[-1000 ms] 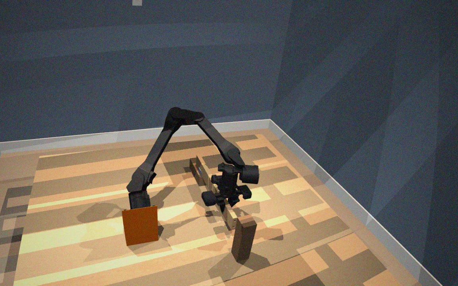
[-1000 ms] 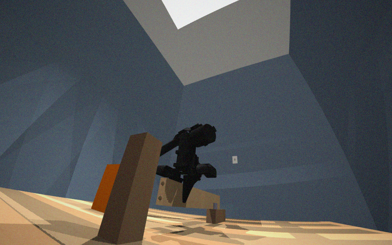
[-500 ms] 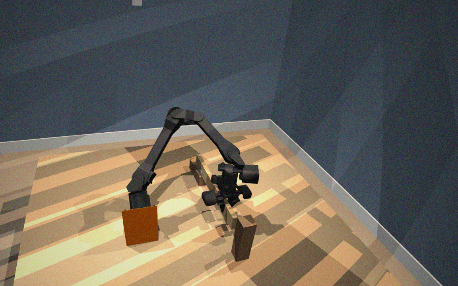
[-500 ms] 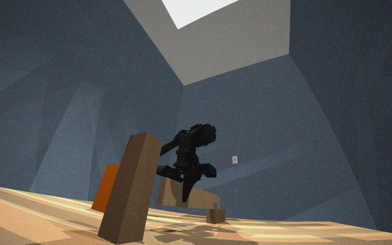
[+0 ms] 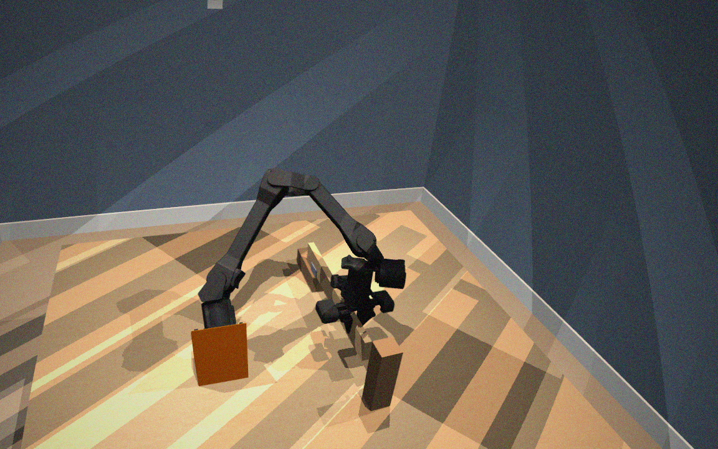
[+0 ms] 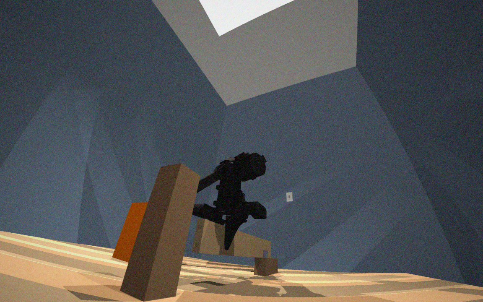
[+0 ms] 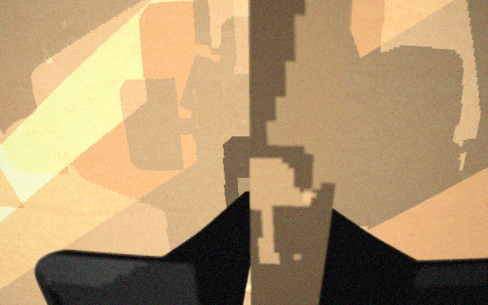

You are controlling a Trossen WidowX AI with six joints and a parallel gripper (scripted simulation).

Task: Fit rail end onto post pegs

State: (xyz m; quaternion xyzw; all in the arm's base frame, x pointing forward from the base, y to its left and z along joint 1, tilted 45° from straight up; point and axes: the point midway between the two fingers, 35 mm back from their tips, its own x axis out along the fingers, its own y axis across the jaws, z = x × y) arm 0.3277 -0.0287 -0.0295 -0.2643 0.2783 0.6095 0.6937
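My jaws [image 6: 229,240] are pinching the rail [image 6: 245,244], one finger down each long side of it, and they hold it off the desk [image 6: 348,289]. In the wrist view the rail [image 7: 288,127] runs straight out ahead of me between my two dark fingers, its top face patched with shadow.

In the exterior view the stretch of rail on the bracket side of my jaws slopes slightly down to the low footboard block [image 6: 266,266], where its far end sits over the block (the bracket itself is too small for me to make out there). The stretch on the other side of my jaws reaches toward the post [image 6: 160,233], and the end of the rail is in view just right of that post, with a gap between them, so it isn't on the pegs yet.

In the top view the post [image 5: 381,376] stands upright just beyond my jaws [image 5: 353,320] along the line of the rail [image 5: 316,267], and the rail's near end lies close to it. Off to one side of my jaws, well apart from the rail, stands an orange block [image 5: 220,352] at the foot of my arm [image 5: 250,234].
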